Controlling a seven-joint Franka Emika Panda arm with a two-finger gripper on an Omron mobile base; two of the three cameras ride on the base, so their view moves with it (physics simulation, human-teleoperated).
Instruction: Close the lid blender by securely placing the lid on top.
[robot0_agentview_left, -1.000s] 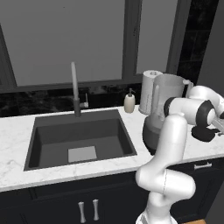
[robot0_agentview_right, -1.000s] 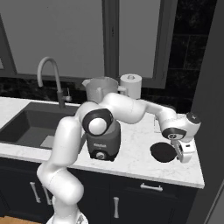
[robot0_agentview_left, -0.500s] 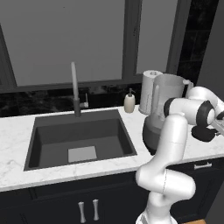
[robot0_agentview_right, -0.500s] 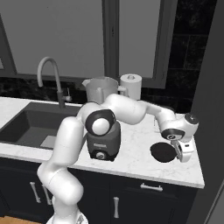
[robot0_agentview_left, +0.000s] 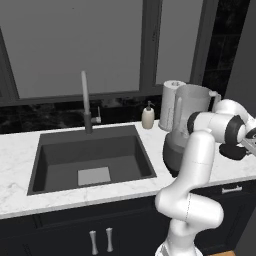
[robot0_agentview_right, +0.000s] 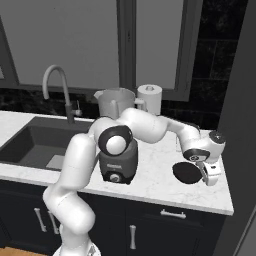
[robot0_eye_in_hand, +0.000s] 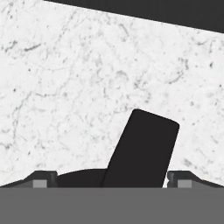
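The blender (robot0_agentview_right: 118, 150) stands on the marble counter to the right of the sink, with its clear jar (robot0_agentview_left: 193, 103) uncovered at the top. Flat on the counter to the blender's right lies the lid (robot0_agentview_right: 185, 173), a black disc, and the left base view shows it as a dark oval (robot0_agentview_left: 232, 151). My gripper (robot0_agentview_right: 208, 176) points down at the lid's right edge and is open. In the hand view the lid (robot0_eye_in_hand: 142, 148) rises as a black shape between my two fingertips (robot0_eye_in_hand: 43, 179), which hold nothing.
A white paper towel roll (robot0_agentview_right: 150, 97) stands behind the blender, with a small soap bottle (robot0_agentview_left: 148, 117) beside it. The sink (robot0_agentview_left: 90, 157) and its tap (robot0_agentview_left: 86, 102) lie to the left. The counter's right end (robot0_agentview_right: 227, 195) is close to the lid.
My hand has sunk a little toward the counter at the lid's edge. The jaws have stayed wide, and the lid and blender have not moved.
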